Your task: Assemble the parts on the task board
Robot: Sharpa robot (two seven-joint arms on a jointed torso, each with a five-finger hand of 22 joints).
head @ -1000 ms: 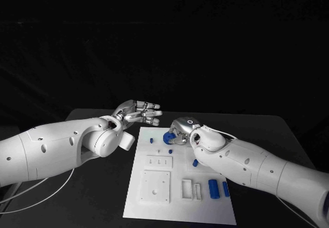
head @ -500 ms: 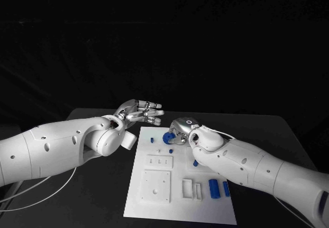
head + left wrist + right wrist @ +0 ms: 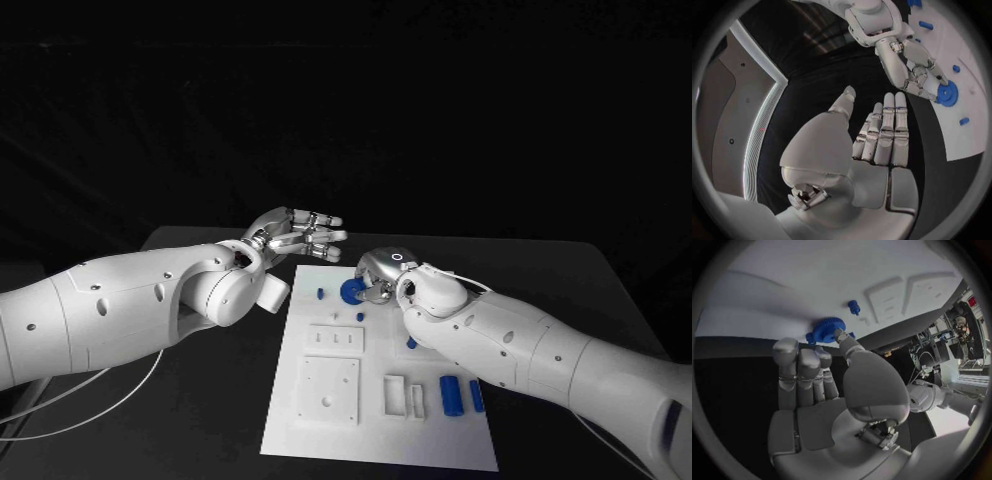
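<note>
1. The task board (image 3: 325,420) lay at lower centre of the head view, on the black table (image 3: 577,270).
2. The right hand (image 3: 381,277), at the board's upper edge, grasped a blue gear (image 3: 352,290) with its fingertips (image 3: 841,335); the gear sat on the board.
3. The left hand (image 3: 296,236), just upper left of the board's top corner, was released, fingers extended and holding nothing.
4. Other blue parts (image 3: 449,397) lay at the board's lower right; a small blue peg (image 3: 319,295) stood left of the gear.
</note>
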